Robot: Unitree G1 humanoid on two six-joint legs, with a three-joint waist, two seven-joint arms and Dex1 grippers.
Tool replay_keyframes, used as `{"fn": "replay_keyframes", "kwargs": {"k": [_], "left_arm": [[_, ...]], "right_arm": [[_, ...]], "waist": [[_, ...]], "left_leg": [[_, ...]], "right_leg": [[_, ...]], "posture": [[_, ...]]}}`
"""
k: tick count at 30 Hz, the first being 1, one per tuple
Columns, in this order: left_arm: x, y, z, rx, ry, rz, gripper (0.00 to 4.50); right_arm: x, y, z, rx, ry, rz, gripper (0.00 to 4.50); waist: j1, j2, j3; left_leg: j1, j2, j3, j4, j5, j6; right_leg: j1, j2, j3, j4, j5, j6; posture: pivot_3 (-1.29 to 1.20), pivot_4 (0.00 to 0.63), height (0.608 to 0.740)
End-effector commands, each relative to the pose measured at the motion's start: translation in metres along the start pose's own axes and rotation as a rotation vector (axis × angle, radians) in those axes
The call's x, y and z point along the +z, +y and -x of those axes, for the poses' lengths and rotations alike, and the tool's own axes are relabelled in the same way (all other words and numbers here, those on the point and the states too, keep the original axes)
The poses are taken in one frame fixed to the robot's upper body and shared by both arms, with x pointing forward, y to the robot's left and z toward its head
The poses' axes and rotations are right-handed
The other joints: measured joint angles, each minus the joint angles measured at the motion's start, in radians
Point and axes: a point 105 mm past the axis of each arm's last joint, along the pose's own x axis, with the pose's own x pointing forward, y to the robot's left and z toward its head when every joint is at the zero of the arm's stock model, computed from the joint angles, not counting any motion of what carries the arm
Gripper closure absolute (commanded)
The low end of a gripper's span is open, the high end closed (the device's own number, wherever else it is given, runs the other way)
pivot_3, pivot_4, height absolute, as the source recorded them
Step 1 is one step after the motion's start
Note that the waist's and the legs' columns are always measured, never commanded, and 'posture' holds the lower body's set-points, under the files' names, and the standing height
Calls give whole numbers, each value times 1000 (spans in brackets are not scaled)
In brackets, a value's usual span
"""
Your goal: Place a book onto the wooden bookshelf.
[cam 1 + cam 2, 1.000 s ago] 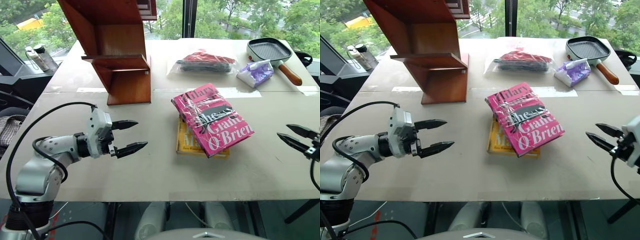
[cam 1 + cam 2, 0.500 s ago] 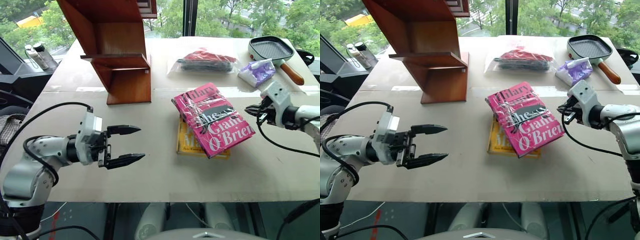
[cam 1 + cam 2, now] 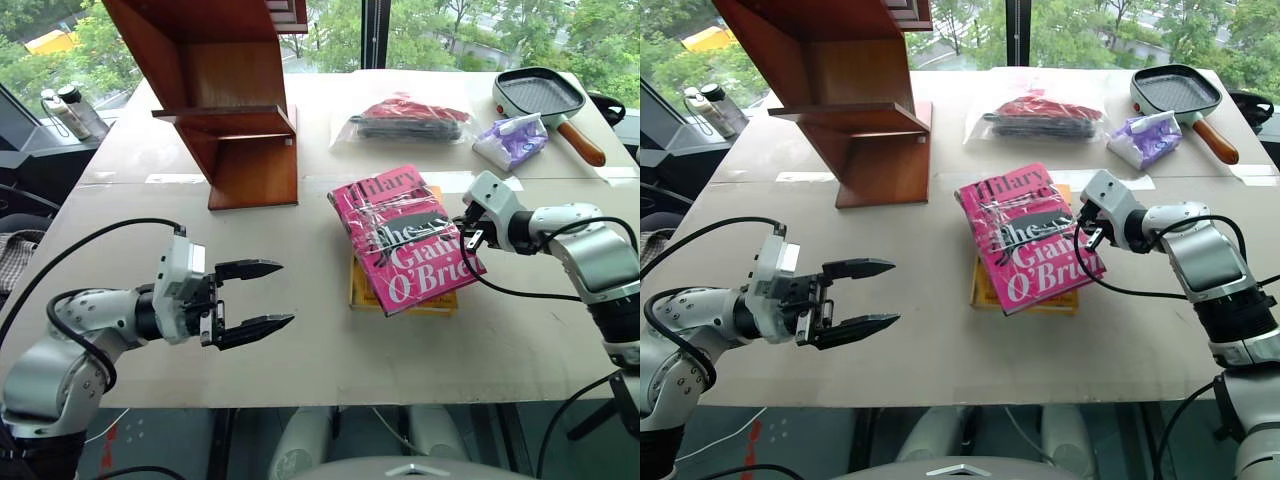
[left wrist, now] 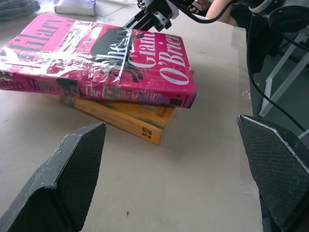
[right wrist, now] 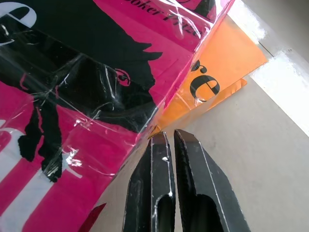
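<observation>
The pink book lies flat mid-table, skewed on top of a yellow-orange book. My right gripper is shut, its tips against the pink book's right edge and holding nothing. In the right wrist view the shut fingers meet the plastic-wrapped pink cover just over the orange book. My left gripper hovers open above the table, left of the books and pointing at them; its wrist view has the book between the wide-open fingers. The wooden bookshelf stands at the back left.
Along the far side of the table lie a clear bag with red and black contents, a purple-white pouch and a grill pan. Bottles stand off the table's left edge. Bare tabletop separates my left gripper from the books.
My right gripper swept in from the table's right edge to the pink book's right side and shut. The pink book slid slightly left over the yellow one. My left gripper drew back a little.
</observation>
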Motion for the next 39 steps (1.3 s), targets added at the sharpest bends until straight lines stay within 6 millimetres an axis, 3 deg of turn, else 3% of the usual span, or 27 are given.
{"fn": "replay_keyframes", "kwargs": {"k": [1,6,15,27,33,36,39], "left_arm": [[7,-1,2,30,-21,-26,0],[-1,3,4,92,18,-6,0],[-4,13,1,122,28,25,0],[4,15,-8,107,32,27,0],[-5,12,-3,124,34,55,0],[-9,11,-1,139,31,109,0],[-13,7,0,149,2,273,0]], "right_arm": [[20,-1,-6,-12,-60,68,4458],[22,-2,-12,-30,-87,79,4458],[28,-14,10,-103,-126,130,4458],[41,19,3,-6,-151,157,4458],[46,40,-4,80,-183,140,4458],[49,34,-1,39,-214,124,4458],[48,21,14,-5,-264,127,4458]], "waist": [[-6,0,0],[-13,0,0],[-11,0,0],[-13,0,0],[-12,0,0],[-11,0,0],[-9,0,0]], "left_leg": [[0,0,0,0,0,0],[0,0,1,0,0,0],[0,0,1,0,0,0],[0,0,2,0,0,0],[0,0,2,0,0,0],[0,0,2,0,0,0],[0,0,2,0,0,0]], "right_leg": [[0,0,0,0,0,0],[-1,0,1,1,0,0],[-2,0,1,1,0,0],[-2,0,2,2,0,0],[-3,0,2,2,0,0],[-3,0,2,2,0,0],[-3,0,2,2,0,0]], "posture": [[0,150,740],[0,150,740],[0,150,740],[0,150,740],[0,150,740],[0,150,740],[0,150,740]]}}
